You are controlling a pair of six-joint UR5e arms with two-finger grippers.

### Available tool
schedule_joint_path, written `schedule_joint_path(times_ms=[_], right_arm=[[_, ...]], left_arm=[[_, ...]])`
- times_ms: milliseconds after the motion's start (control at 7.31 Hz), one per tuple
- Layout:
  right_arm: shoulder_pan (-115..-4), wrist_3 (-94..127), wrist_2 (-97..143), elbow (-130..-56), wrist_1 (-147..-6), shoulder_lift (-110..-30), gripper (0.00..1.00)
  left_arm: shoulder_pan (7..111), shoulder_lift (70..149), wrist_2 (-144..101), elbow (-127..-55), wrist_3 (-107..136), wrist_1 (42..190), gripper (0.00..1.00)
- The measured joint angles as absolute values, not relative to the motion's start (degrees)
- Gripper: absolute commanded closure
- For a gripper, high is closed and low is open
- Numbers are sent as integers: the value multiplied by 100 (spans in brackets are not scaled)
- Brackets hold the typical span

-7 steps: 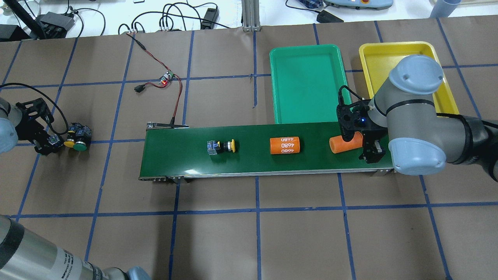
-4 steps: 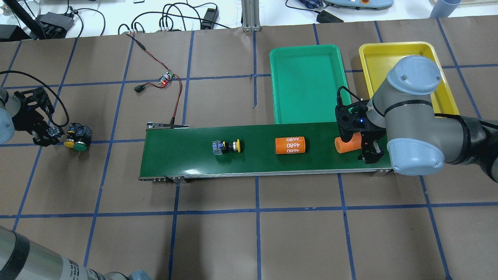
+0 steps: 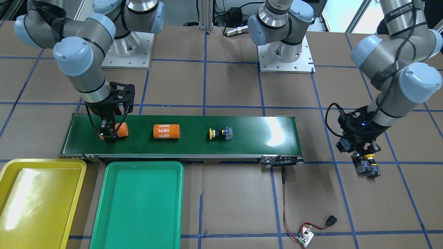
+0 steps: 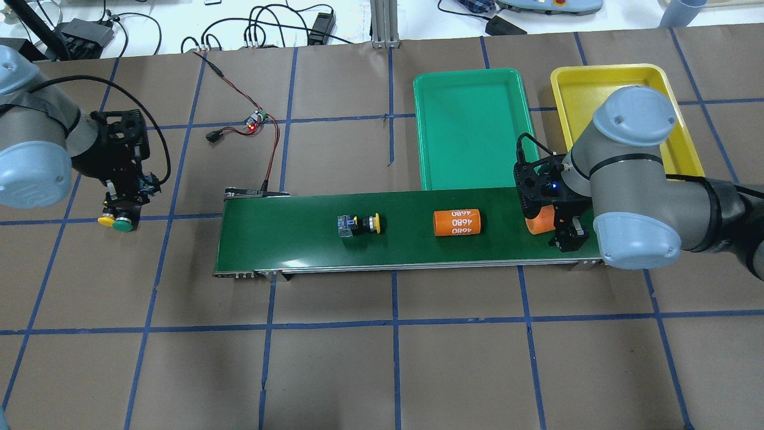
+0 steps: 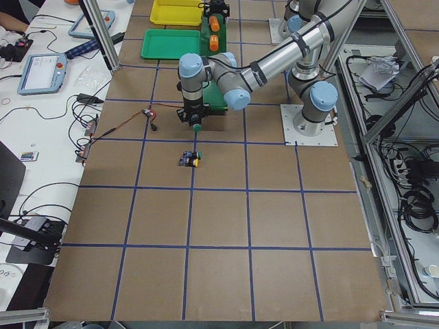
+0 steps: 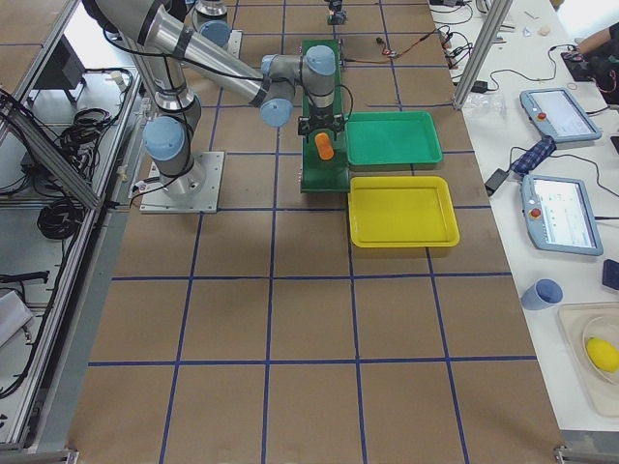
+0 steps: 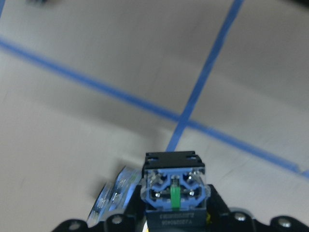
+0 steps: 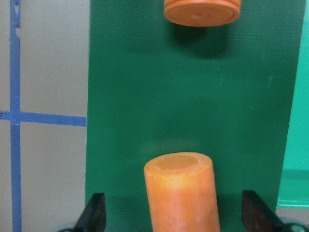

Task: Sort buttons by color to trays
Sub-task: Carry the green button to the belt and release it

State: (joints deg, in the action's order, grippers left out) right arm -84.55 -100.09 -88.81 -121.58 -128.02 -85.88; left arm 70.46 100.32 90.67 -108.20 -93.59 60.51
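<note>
**Front view.** Right pincer (image 3: 109,135) hangs low at the tray end of the belt (image 3: 256,135), with an orange cylinder (image 3: 121,129) under it. A second cylinder (image 3: 166,131) and a yellow button (image 3: 220,133) lie further along the belt. Green tray (image 3: 138,207) and yellow tray (image 3: 38,200) sit beside that end; no button seen in either. Left pincer (image 3: 362,155) is off the belt's other end, over the bench (image 3: 225,86).

**Overhead.** Green button (image 4: 123,224) and spare yellow button (image 4: 106,221) show cap by cap, the green one held up in the left pincer.

**Left side view.** A green cap shows at the left pincer's tip, apart from the spare yellow button on the bench. Reads as lifted.

**Left wrist.** The green button's block sits square between the fingers, so the pincer looks clamped on it. The neighbour is just beside it. Best to raise straight up before swinging to the belt, then set down well apart from what lies there.

**Right wrist.** Fingers (image 8: 96,215) are spread wide, the cylinder between them and untouched. Leave them spread for both cylinders. Close only on the yellow button, across its block, then take it to the yellow tray.
</note>
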Motion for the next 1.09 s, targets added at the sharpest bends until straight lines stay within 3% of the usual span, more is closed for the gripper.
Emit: schedule_joint_path(times_ms=[547, 684, 821, 1094], right_arm=[[-8455, -9994, -8877, -12160, -12797, -8584, 0], [-8455, -9994, -8877, -12162, -12797, -8581, 0], [-8455, -9993, -8875, -12163, -12797, -8580, 0], [-8455, -9993, -8871, -12159, -12797, -8581, 0]], left_arm=[[8837, 9698, 9108, -11766, -9339, 5051, 96], [8994, 9746, 9087, -11863, -9338, 4849, 26], [9068, 9769, 9069, -11949, -9317, 4774, 0], [9082, 9719, 9072, -12095, -9244, 4732, 0]])
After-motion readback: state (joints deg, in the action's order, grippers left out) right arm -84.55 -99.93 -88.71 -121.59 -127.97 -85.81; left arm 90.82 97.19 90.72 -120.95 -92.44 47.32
